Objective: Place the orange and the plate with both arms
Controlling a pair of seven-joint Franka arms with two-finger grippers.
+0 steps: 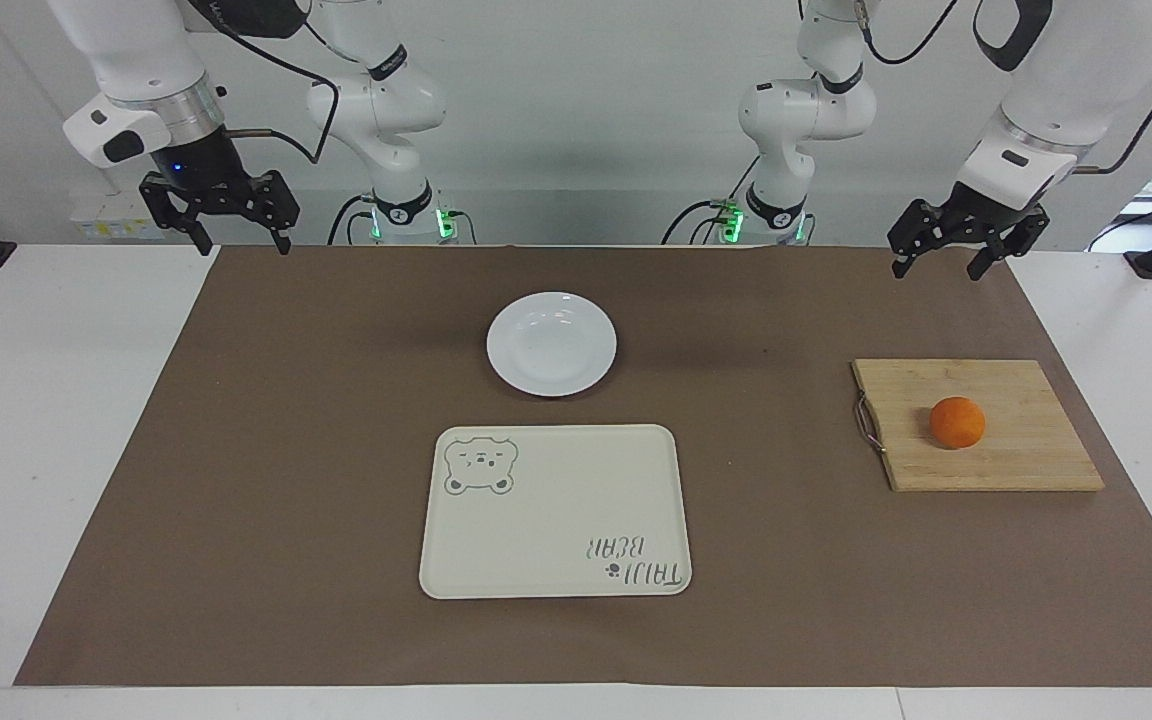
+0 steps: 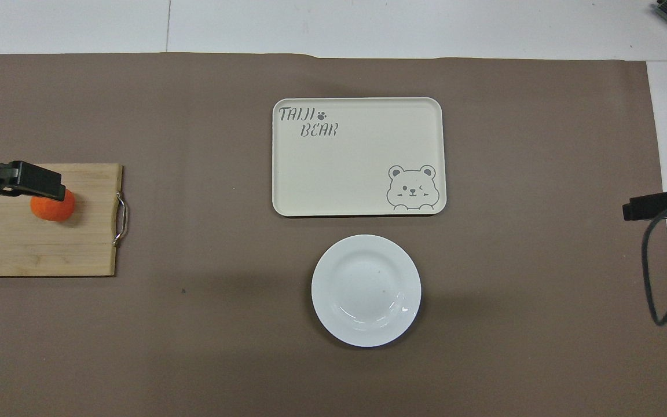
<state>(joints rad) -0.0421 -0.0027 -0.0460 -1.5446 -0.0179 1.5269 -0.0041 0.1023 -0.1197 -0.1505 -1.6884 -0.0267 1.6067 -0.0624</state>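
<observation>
orange [image 1: 957,421] on cutting board [image 1: 976,425], table edge at left arm's end | plate [image 1: 551,343] mid-table beside bear tray [image 1: 556,511], likely target | left gripper [image 1: 966,243] and right gripper [image 1: 221,211] raised at robots' edge, jaws spread, empty, waiting

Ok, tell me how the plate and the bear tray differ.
The plate is round, glossy white and plain; the tray is rectangular, cream, and printed with a bear and lettering. The tray is larger and lies farther from the robots. Both are empty and rest flat on the brown mat.
</observation>
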